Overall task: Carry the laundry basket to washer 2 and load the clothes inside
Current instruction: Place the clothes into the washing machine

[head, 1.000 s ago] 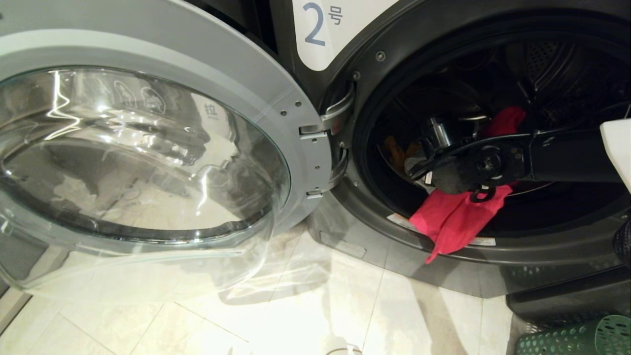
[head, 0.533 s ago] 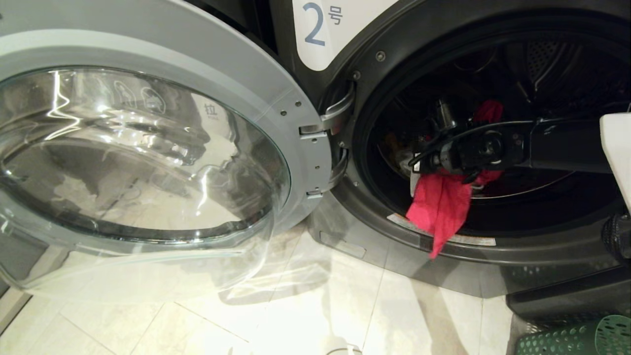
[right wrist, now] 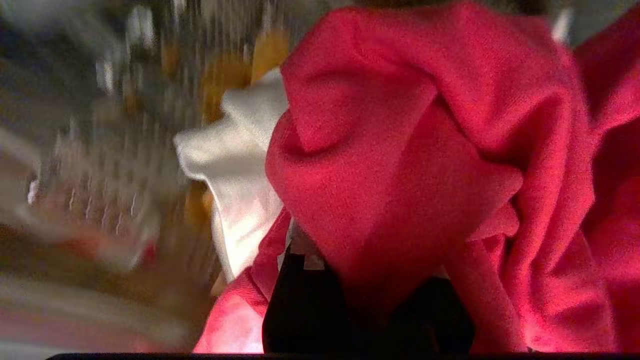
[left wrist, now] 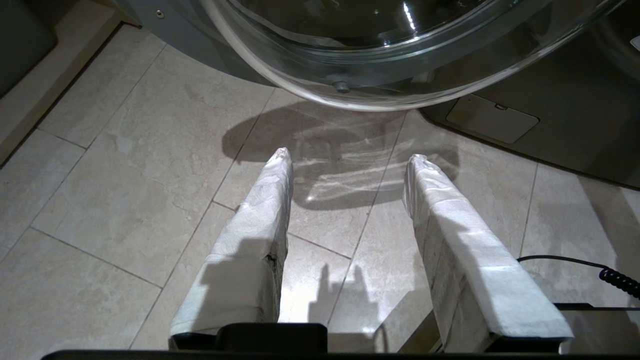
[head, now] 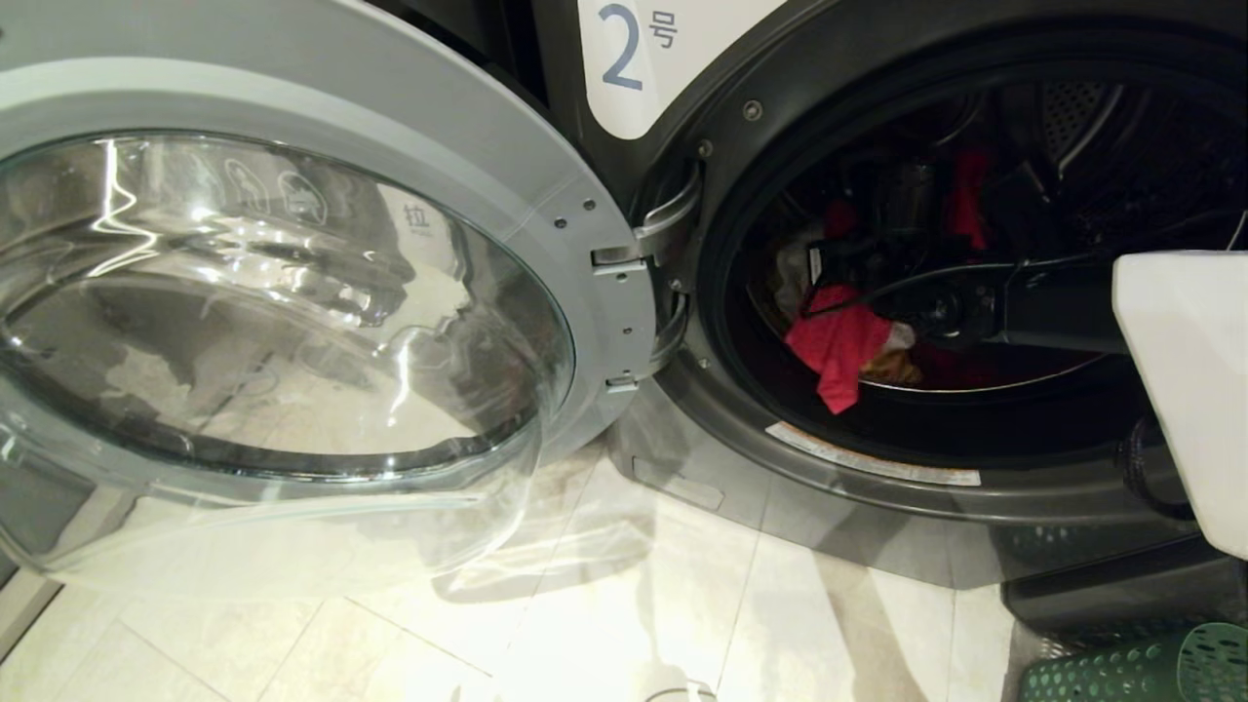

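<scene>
Deeper into the drum goes the right gripper (head: 829, 263), and the pink garment (head: 834, 346) that hung over the door seal now sits inside washer 2 (head: 877, 468), right of centre in the head view. Its fingers are clamped together on that pink cloth, with white (right wrist: 235, 165) and mustard (right wrist: 227, 80) clothes behind. The left gripper (left wrist: 347, 160) hangs over the floor tiles (left wrist: 125, 150), fingers apart. A basket (head: 1150, 668) corner peeks in at lower right.
</scene>
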Controlling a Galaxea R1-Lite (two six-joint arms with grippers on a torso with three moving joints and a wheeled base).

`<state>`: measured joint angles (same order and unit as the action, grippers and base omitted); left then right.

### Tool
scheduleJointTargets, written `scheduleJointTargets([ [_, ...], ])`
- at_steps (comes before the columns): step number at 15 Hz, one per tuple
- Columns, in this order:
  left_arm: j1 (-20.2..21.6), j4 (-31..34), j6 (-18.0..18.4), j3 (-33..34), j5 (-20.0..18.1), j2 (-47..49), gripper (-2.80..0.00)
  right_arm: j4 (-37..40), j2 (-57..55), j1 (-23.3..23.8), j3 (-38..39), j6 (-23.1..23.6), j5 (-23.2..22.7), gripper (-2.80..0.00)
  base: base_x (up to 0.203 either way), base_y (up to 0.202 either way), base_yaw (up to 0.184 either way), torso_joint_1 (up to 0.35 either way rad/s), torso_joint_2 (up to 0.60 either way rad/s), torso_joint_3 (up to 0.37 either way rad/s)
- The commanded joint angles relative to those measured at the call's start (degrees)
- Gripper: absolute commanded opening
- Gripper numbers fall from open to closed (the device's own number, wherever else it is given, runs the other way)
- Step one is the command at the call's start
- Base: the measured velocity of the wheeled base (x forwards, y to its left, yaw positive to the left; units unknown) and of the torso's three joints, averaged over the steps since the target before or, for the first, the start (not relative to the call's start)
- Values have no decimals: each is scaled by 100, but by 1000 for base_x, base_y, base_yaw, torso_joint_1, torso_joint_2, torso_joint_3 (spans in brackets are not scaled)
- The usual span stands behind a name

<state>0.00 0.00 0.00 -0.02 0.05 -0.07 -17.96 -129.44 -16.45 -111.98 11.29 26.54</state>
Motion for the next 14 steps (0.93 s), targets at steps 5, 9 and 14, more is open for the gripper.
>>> scheduleJointTargets([
  [5,0,0,0,2,4,7,-280,-1767,-236,166,250,1177,-539,-280,0,0,0,0,0,0],
  [9,0,0,0,-6,4,7,-280,-2087,-309,341,257,1280,-745,-280,0,0,0,0,0,0],
  [14,0,0,0,1,3,7,-280,-2150,-308,449,335,1270,-923,0,0,0,0,0,0,0],
])
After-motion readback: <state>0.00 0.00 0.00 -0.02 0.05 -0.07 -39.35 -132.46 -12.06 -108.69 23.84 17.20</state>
